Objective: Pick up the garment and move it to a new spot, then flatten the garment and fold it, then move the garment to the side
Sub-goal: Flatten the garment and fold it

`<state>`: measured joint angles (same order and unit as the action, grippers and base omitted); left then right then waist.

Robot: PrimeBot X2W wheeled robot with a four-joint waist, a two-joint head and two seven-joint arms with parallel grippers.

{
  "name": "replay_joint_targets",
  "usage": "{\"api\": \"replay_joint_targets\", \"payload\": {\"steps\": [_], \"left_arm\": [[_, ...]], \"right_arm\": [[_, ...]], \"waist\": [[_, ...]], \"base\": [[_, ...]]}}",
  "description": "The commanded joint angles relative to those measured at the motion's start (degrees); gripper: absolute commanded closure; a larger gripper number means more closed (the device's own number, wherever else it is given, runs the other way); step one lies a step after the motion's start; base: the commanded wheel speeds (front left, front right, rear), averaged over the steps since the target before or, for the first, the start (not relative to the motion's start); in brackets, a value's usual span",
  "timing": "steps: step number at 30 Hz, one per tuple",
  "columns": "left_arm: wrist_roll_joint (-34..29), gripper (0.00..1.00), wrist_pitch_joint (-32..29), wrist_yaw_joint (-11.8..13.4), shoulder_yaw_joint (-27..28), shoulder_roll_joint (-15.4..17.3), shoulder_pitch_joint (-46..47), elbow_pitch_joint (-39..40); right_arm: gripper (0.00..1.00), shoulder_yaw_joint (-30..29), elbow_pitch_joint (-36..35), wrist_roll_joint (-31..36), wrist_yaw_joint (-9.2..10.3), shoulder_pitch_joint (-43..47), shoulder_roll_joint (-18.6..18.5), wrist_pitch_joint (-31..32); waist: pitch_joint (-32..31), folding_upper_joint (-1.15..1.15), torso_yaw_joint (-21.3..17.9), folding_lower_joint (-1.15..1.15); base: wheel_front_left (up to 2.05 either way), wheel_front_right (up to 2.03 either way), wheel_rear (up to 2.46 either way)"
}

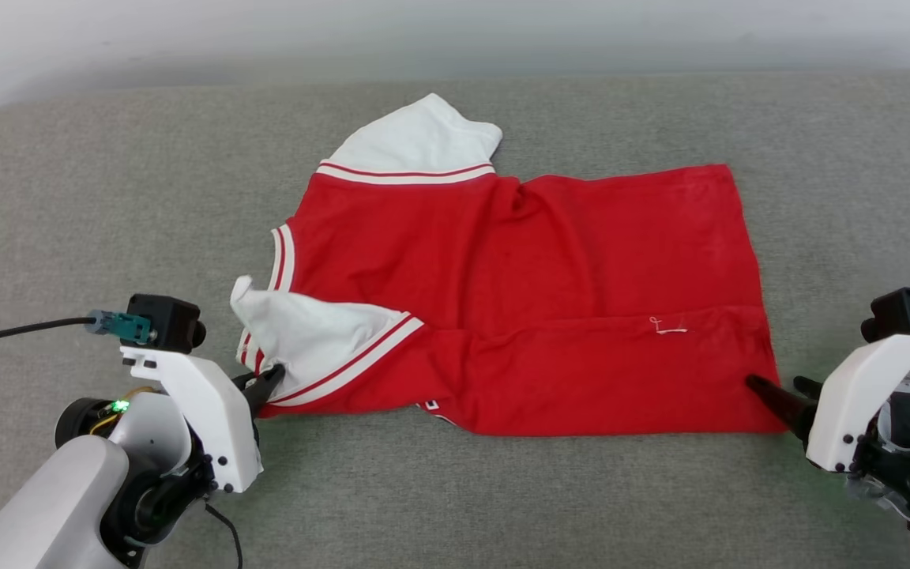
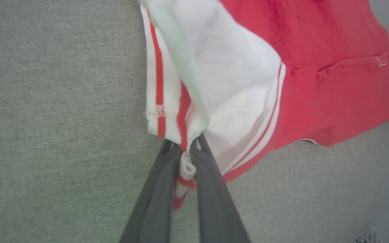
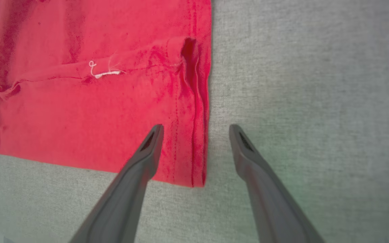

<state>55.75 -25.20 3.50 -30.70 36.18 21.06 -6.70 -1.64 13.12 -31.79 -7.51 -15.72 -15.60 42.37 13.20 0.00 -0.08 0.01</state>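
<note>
- Grey soft cloth [image 1: 455, 506] covers the flat top right in front of me, and the garment [image 1: 550, 269] lies spread out on it, mostly red on top. Its near edge looks folded over once.
- My left gripper [image 1: 272, 379] is pinched tight on the striped trim [image 2: 184, 175] of the near white sleeve [image 1: 321, 340]. A little roll of the trim sticks out between my fingers.
- My right gripper [image 3: 196, 128] is wide open at the near hem corner [image 3: 198, 175], with one finger over the red cloth and one over the grey — it holds nothing.
- I think I am in the folding part, getting both near corners ready.
- Next, my right fingers must close on that corner. Then both grippers should open again.
- Far away, the other white sleeve [image 1: 415, 142] pokes out past the red — I think it needs tucking in too.
</note>
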Motion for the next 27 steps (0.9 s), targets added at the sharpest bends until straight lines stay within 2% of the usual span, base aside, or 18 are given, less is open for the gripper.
{"api": "replay_joint_targets", "payload": {"steps": [1, 5, 9, 10, 12, 20, 27], "left_arm": [[-0.6, 1.0, 0.6, 0.4, 0.2, 0.0, 0.0, 0.9], [-1.7, 1.0, 1.3, 0.9, -0.2, -0.4, 0.7, 3.3], [-1.9, 1.0, 1.8, 0.8, -0.4, -0.9, 0.6, 3.6], [-1.9, 1.0, 2.0, 0.8, -0.5, -1.0, 0.5, 3.5], [-1.9, 1.0, 2.4, 0.8, -0.5, -1.2, 0.1, 3.2], [-1.1, 1.0, 4.3, 1.5, 0.7, -1.3, -1.8, 1.8], [0.3, 1.0, 5.8, 2.6, 1.1, -1.4, -5.6, 0.5]], "right_arm": [[0.0, -0.1, 1.6, 0.2, 0.04, -1.6, 0.5, 1.0], [0.0, -0.2, 7.3, 1.6, 0.04, -3.8, 0.8, 2.8], [0.0, 1.2, 12.9, 1.6, 0.06, -3.9, 2.9, 4.4], [0.58, 1.5, 13.9, 1.2, 0.05, -3.7, 3.6, 4.7], [1.0, 2.6, 15.3, 0.6, 0.04, -3.3, 4.1, 5.2], [1.0, 4.4, 12.8, -1.3, 0.03, -4.8, 1.3, 2.6], [1.0, 7.4, 8.0, -1.9, 0.04, -2.6, -1.2, 0.5]], "waist": [[0.6, 0.0, 1.0, -0.01], [1.3, 0.0, 2.4, -0.01], [1.6, 0.0, 3.0, -0.01], [1.6, 0.0, 3.0, -0.01], [1.6, 0.0, 2.9, -0.01], [-0.7, 0.0, 2.1, -0.01], [-7.0, 0.0, 1.4, -0.01]], "base": [[0.0, 0.0, 0.0], [0.0, 0.0, 0.0], [0.0, 0.0, 0.0], [0.0, 0.0, 0.0], [0.0, 0.0, 0.0], [0.0, 0.0, 0.0], [0.0, 0.0, 0.0]]}}
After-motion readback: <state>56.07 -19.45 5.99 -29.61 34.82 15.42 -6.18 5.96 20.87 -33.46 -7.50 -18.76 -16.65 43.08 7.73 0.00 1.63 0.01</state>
